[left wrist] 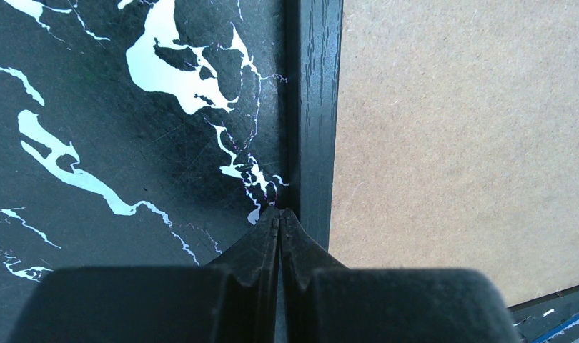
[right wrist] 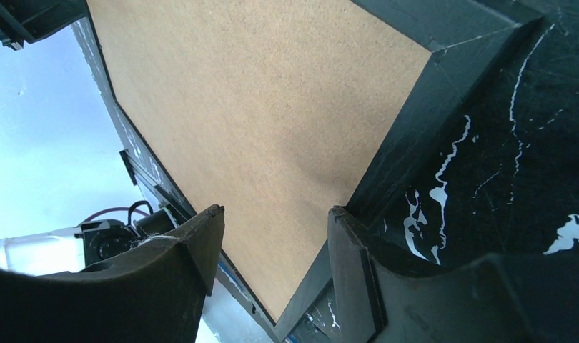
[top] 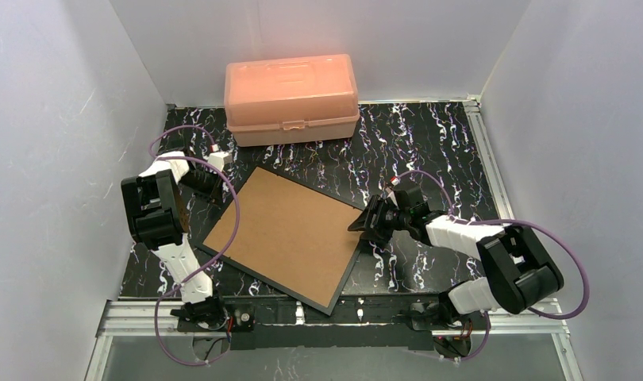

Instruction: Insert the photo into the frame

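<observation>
The frame (top: 348, 268) lies flat and askew in the middle of the table, its back up, with a brown backing board (top: 290, 234) filling it. The photo is hidden. My left gripper (top: 213, 184) is shut with nothing in it, and its tips (left wrist: 279, 213) rest at the outer side of the frame's black rail (left wrist: 314, 107). My right gripper (top: 363, 222) stands open at the frame's right edge. In the right wrist view this gripper (right wrist: 276, 214) has one finger over the board (right wrist: 258, 107) and the other at the rail (right wrist: 408, 136).
A peach plastic box (top: 291, 97) stands shut at the back, close to the frame's far corner. The frame's near corner reaches the table's front edge by the metal rail (top: 334, 311). White walls close in both sides.
</observation>
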Motion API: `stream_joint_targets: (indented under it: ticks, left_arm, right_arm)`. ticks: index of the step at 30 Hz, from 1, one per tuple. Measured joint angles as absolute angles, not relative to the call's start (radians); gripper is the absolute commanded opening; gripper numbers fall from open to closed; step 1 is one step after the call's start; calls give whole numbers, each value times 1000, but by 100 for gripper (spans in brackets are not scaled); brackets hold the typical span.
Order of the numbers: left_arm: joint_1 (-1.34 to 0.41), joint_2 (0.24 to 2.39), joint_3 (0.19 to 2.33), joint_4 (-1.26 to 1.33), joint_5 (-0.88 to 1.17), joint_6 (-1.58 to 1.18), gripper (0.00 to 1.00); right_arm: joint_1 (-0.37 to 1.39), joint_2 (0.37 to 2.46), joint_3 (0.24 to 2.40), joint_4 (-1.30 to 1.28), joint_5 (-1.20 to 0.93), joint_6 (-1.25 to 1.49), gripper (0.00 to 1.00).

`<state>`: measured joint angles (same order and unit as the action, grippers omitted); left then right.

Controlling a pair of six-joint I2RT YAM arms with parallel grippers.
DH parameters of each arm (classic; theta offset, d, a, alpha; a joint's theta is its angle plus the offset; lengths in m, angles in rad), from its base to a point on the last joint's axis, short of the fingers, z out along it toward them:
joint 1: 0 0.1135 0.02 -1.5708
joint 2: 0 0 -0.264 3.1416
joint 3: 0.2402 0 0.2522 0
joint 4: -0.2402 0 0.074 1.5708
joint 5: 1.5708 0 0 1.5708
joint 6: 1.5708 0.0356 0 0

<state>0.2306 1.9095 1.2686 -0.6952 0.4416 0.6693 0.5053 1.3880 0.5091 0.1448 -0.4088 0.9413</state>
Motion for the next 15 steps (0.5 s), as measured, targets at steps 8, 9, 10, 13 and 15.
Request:
stream_joint_targets:
  ticks: [8,9,10,13,15]
  left_arm:
    - [231,1909,1268,-694,442,669,0]
    - [231,1909,1268,-694,442,669,0]
    - [231,1909,1268,-694,442,669,0]
    - [231,1909,1268,-694,442,669,0]
    - [231,1909,1268,-694,442,669,0]
  right_arm:
    - [503,1418,509,176,-426,954,62]
    - [503,1421,509,179,-427,955,62]
    - [503,1426,509,184,-428,955,62]
    - [504,1438,509,197,-432,960,62]
    - [504,1446,509,205,-434,963,62]
